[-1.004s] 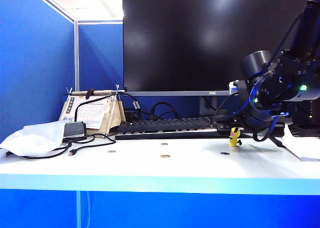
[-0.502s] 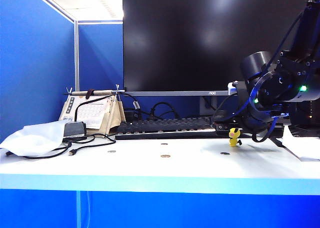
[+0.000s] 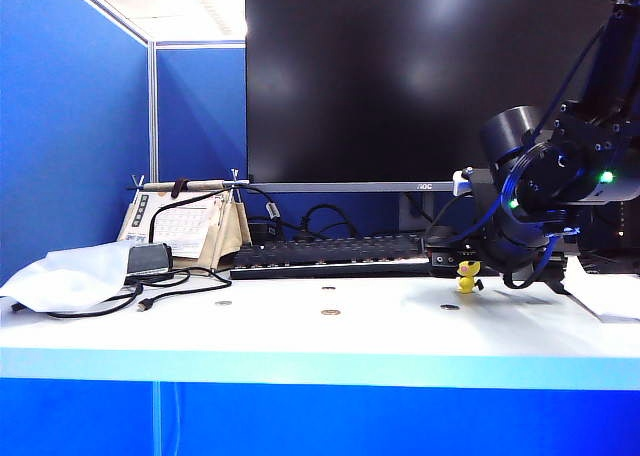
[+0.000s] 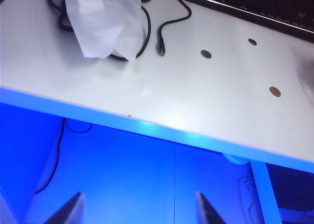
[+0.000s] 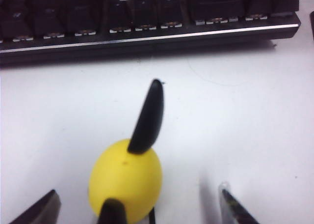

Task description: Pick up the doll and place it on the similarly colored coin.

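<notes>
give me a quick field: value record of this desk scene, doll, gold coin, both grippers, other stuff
doll: yellow doll upright on the white table, in front of the keyboard, right side
coin: golden coin lies flat near the table's middle, left of the doll, apart from it
right gripper: right gripper open, low over the table, a finger on each side of the doll, not closed on it
left gripper: left gripper open, off the table's front edge, holding nothing
other: grey coins, monitor, desk calendar

In the right wrist view you see only the doll [image 5: 125,184] head's top beside the keyboard [image 5: 147,17]; its body is cut off, as are both fingers [image 5: 37,209].
</notes>
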You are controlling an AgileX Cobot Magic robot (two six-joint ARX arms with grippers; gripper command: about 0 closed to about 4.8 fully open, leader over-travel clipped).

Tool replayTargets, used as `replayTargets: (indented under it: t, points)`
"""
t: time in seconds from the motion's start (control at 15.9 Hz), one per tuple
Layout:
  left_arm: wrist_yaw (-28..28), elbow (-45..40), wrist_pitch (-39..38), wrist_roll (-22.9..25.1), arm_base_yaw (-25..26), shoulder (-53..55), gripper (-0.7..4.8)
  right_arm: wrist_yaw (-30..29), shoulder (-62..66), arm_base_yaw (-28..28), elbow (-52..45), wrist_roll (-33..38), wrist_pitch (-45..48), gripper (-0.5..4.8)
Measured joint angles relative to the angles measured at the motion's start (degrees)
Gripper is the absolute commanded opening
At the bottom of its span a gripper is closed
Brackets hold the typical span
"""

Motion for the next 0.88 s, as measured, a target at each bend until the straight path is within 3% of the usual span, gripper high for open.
replayTargets:
  t: [0.19, 0.25, 0.31, 0.38, 0.44, 0.69, 0.75, 0.88]
  points:
    - [1.88, -0.11, 1.07, 0.09, 0.02, 0.0, 2.97, 0.0, 0.0, 0.0, 0.0, -0.02, 0.02, 4.2]
    - [9.07, -0.17, 3.3, 4.44, 0.04, 0.02, 2.95, 0.0, 0.0, 0.0, 0.0, -0.2, 0.0, 4.2]
    - [22.4, -0.22, 7.15, 14.1, 0.04, 0.02, 2.65, 0.0, 0.0, 0.0, 0.0, -0.22, 0.02, 4.2]
    - [33.09, -0.22, 9.99, 18.6, 0.02, 0.04, 2.56, 0.0, 0.0, 0.0, 0.0, -0.22, 0.0, 4.2]
    - [38.12, -0.22, 12.28, 20.46, -0.17, 0.04, 2.56, 0.0, 0.0, 0.0, 0.0, -0.22, 0.04, 4.2]
    - [32.83, 2.27, 15.54, 18.88, 0.04, 0.24, 2.56, 0.02, 0.0, -0.02, 0.0, -0.24, 0.61, 4.2]
    - [32.48, 4.31, 16.26, 20.06, 0.04, 0.2, 2.56, 0.02, 0.0, -0.02, 0.0, -0.24, 0.61, 4.2]
    - [26.23, 12.87, 12.37, 25.27, 0.04, 5.33, 2.56, 0.04, 0.0, -0.04, 0.0, -0.24, 0.55, 4.2]
